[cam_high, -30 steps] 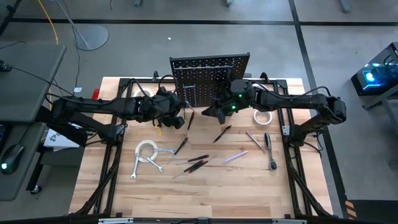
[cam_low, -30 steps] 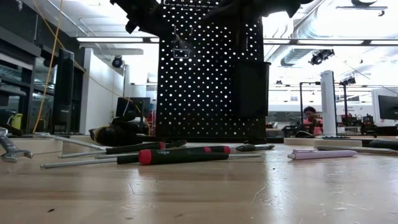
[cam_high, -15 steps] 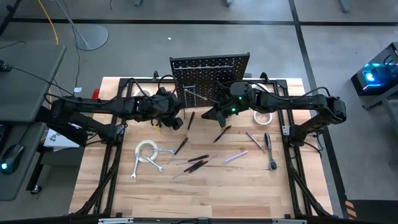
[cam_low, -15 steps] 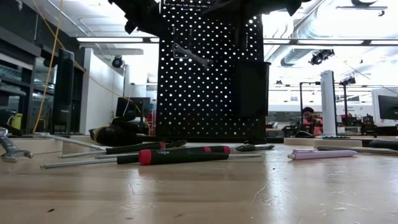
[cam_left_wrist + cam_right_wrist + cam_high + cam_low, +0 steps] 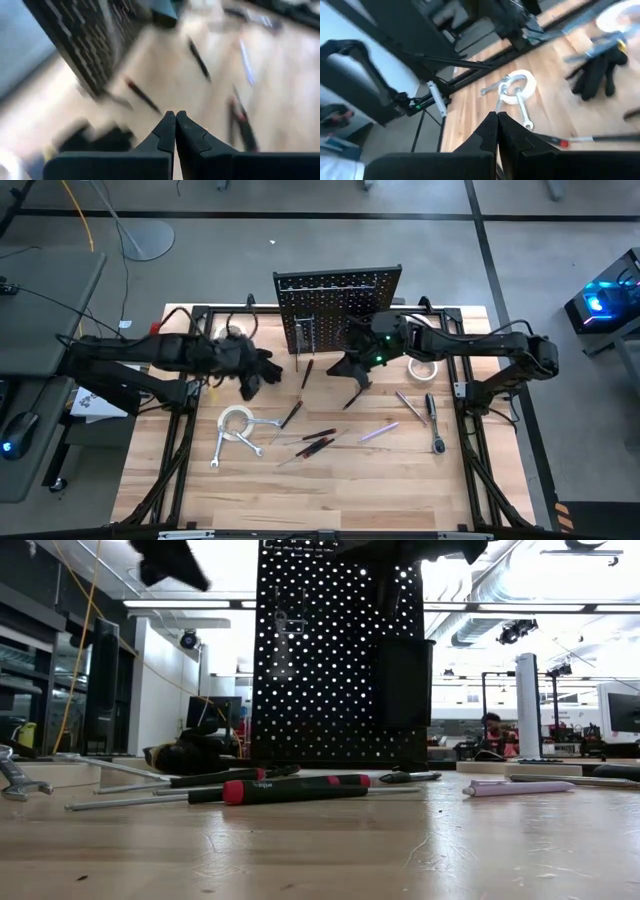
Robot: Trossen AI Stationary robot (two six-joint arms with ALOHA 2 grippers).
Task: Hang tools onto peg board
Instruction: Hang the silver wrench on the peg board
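Peg board [image 5: 337, 295] stands upright at the far edge of the surface [image 5: 330, 490] with a wrench [image 5: 285, 622] hanging on its front, tools [image 5: 318, 440] lying scattered before it, the left gripper [image 5: 252, 378] and right gripper [image 5: 352, 365] both empty, jaws pressed together.

This is a robotics lab or workshop — an open industrial hall, not a home. A wooden table [image 5: 330, 490] on a black metal frame stands on a grey concrete floor [image 5: 300, 240] marked with dark lines. Past the table, the low view shows ceiling strip lights [image 5: 180, 603], exposed ducts [image 5: 500, 580], other workstations with monitors [image 5: 622, 712] and a person [image 5: 492, 730] seated far back. A desk with a computer mouse [image 5: 18, 425] sits beside the rig — cables [image 5: 80, 220] trail across the floor.
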